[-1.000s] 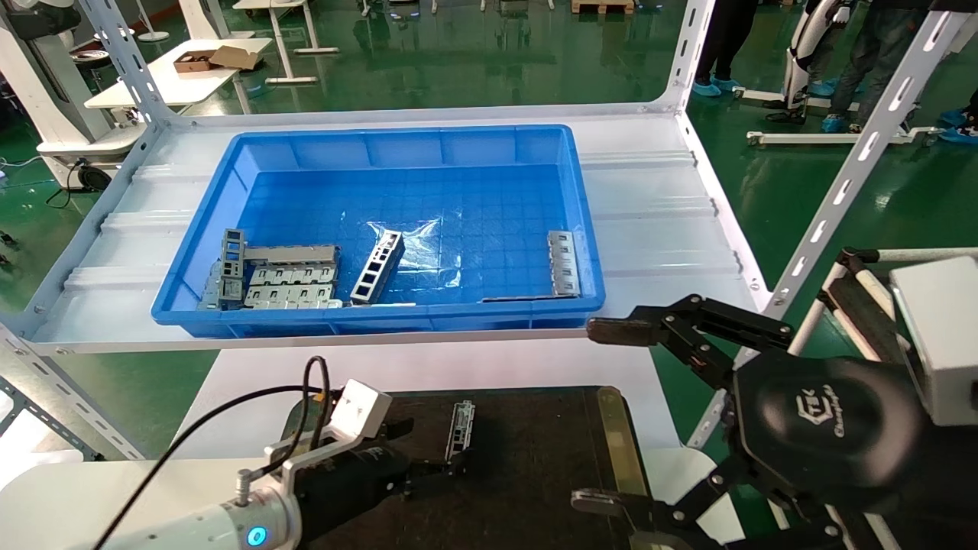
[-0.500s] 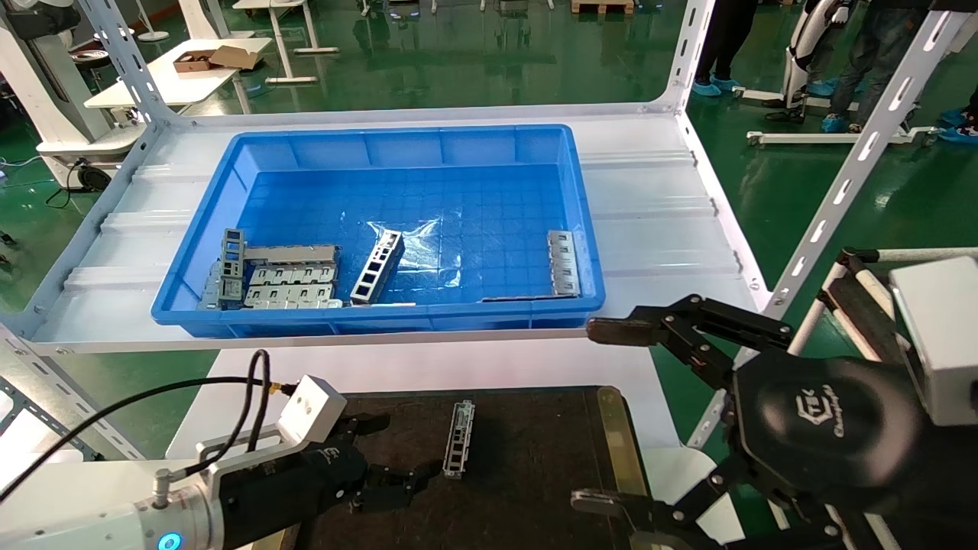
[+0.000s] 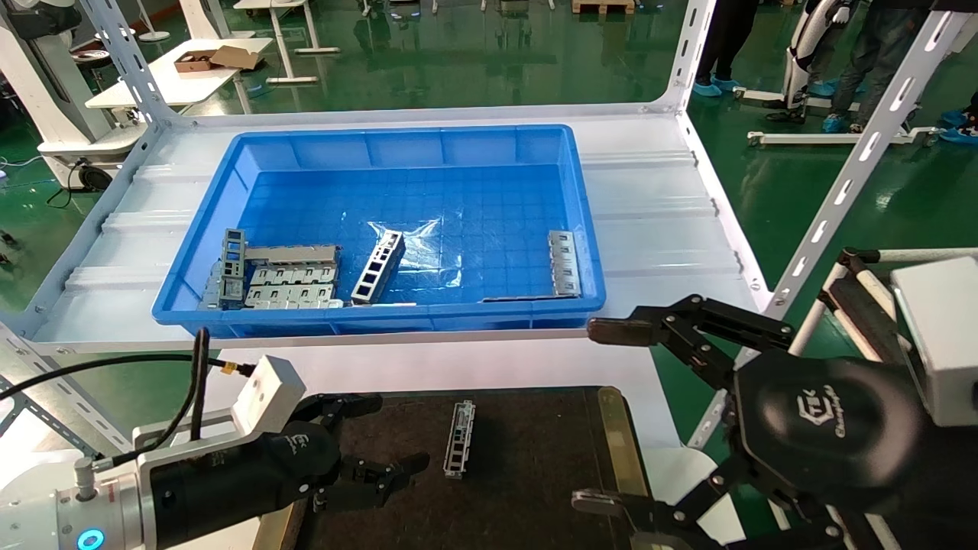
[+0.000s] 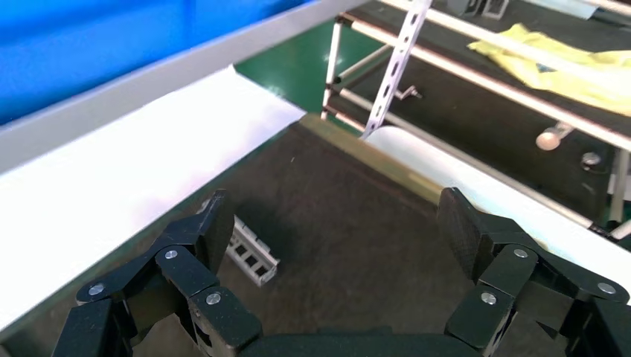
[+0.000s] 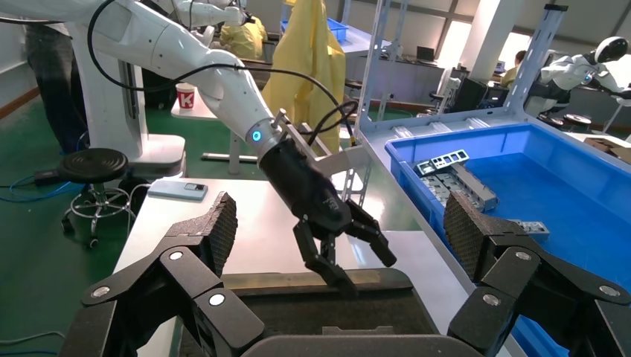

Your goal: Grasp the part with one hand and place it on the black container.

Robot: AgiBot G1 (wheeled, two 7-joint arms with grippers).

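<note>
The part (image 3: 458, 439), a narrow silver channel piece, lies alone on the black container (image 3: 535, 466) near its middle. My left gripper (image 3: 397, 431) is open and empty, over the container's left portion, a short gap left of the part. In the left wrist view the part (image 4: 249, 253) lies on the dark felt (image 4: 357, 223) beside one finger of the open left gripper (image 4: 336, 223). My right gripper (image 3: 596, 416) is open and empty, held at the container's right edge. In the right wrist view the right gripper (image 5: 341, 223) faces the left gripper (image 5: 366, 271).
A blue bin (image 3: 382, 134) stands on the white shelf behind the container. It holds a ladder-like strip (image 3: 378, 267), flat grey plates (image 3: 290, 283) and another metal piece (image 3: 564, 263). Slotted shelf posts (image 3: 840, 183) rise at the right. A brass strip (image 3: 615, 439) edges the container.
My left gripper has risen, away from the part. The part stays where it lay on the container. The right arm has not moved.
</note>
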